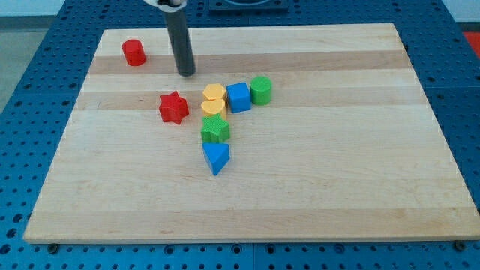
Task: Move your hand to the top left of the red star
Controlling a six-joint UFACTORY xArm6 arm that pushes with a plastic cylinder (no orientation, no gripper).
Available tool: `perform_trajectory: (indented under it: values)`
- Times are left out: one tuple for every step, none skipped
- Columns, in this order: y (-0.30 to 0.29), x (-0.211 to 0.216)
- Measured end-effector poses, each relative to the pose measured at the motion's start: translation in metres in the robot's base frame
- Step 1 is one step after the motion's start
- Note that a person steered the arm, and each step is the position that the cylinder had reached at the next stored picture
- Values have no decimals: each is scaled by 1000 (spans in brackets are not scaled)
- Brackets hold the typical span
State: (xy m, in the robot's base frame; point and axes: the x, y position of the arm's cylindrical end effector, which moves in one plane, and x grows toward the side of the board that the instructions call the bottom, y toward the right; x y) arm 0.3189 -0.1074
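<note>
The red star [173, 107] lies on the wooden board [300, 195], left of the middle. My tip [186, 73] stands on the board above the star and slightly to its right, about a block's width away and not touching it. The dark rod rises from the tip to the view's top edge.
A red cylinder [134, 52] sits near the top left corner. Right of the star is a cluster: two yellow blocks [214, 99], a blue cube [238, 97], a green cylinder [261, 89], a green star-like block [215, 130] and a blue triangle [216, 157].
</note>
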Motion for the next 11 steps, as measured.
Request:
perform_trajectory:
  values:
    - [0, 0]
    - [0, 0]
    - [-31, 0]
    - [-56, 0]
    - [-57, -8]
    - [-67, -18]
    - [-86, -18]
    - [-109, -18]
    - [-115, -18]
    - [-115, -16]
    - [-112, 15]
